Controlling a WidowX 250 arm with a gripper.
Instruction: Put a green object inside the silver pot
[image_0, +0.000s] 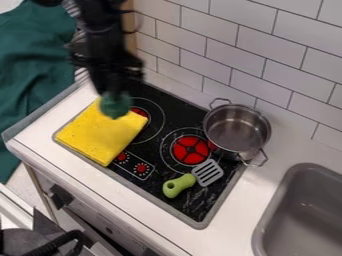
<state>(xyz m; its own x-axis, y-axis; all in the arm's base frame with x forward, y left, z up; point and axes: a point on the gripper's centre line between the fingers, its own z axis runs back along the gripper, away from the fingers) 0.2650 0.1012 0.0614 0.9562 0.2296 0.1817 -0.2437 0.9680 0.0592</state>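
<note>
One green obj (115, 106) is in the grip of the black gripper (113, 98), whose fingers are closed on it w/ only the obj's width btwn them; the exact gap is hard to tell. The obj is dark green, small & roundish, w/ its lower part poking out below the tips; what it is, can't say. It sits right at the bottom end of the gripper, which hangs down from the upper L of the view, over the top corner of the yellow cloth (100, 132). Can't tell if the obj touches the cloth or is just above it. The silver pot (237, 131) is upright, open top up, w/ 2 loop handles, at the back R part of the black stove top (177, 107), well apart from gripper & obj. Red-centred burner (191, 149) is just beside the pot, twd the front. The spatula (179, 186) lies flat on the stove nr the front R, lt green handle & grey slotted head, apart from the cloth. Red-marked knobs (141, 168) are btwn cloth & spatula. Grey sink (304, 215) is set in the white counter at lower R, white tile wall (267, 47) behind; dk green fabric (30, 65) is at far L.
</note>
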